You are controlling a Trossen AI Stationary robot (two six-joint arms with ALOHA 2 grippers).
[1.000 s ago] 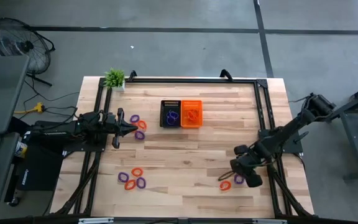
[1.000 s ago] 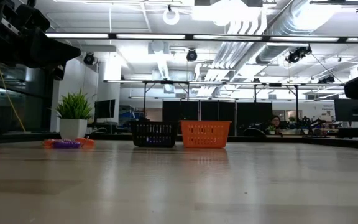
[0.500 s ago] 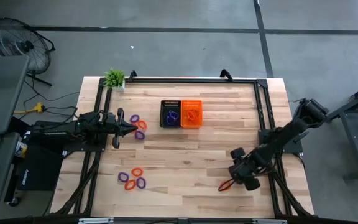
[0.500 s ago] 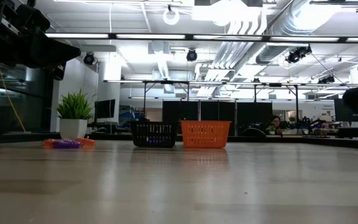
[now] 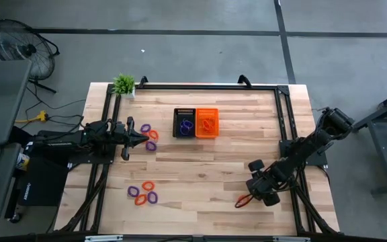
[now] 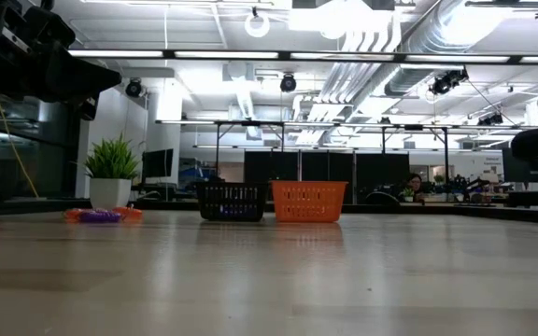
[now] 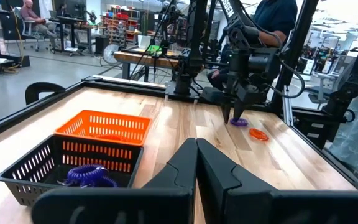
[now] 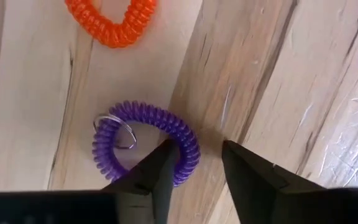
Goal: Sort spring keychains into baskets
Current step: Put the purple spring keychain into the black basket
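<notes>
A: What's the biggest thing in sight?
B: The tabletop (image 5: pixel 200 168), pale wood. The two baskets sit side by side, touching, toward its far edge: the black basket (image 5: pixel 184 123) and the orange basket (image 5: pixel 207 122). I'll place everything else from that pair.

A: And the arms?
B: The left arm is held raised to the left of the baskets. Its left gripper (image 5: pixel 142 138) points at them, fingers (image 7: pixel 185 163) pressed together with nothing between. The right arm reaches in from the right side, and the right gripper (image 5: pixel 256 195) is down at the tabletop, well nearer the front edge than the baskets and to their right.

A: Is it holding anything?
B: Its fingers (image 8: pixel 160 168) stand partly apart, straddling the coil of a purple keychain (image 8: pixel 146 142) that lies flat on the wood; one finger is inside the loop, the other outside. An orange keychain (image 8: pixel 112 22) lies just beside it.

A: Other keychains?
B: A purple coil (image 7: pixel 89 176) lies inside the black basket, and an orange one (image 5: pixel 208 124) inside the orange basket. One loose cluster (image 5: pixel 150 135) sits just left of the baskets, by the left gripper. Another cluster (image 5: pixel 142 193) lies nearer the front, left of the baskets.
</notes>
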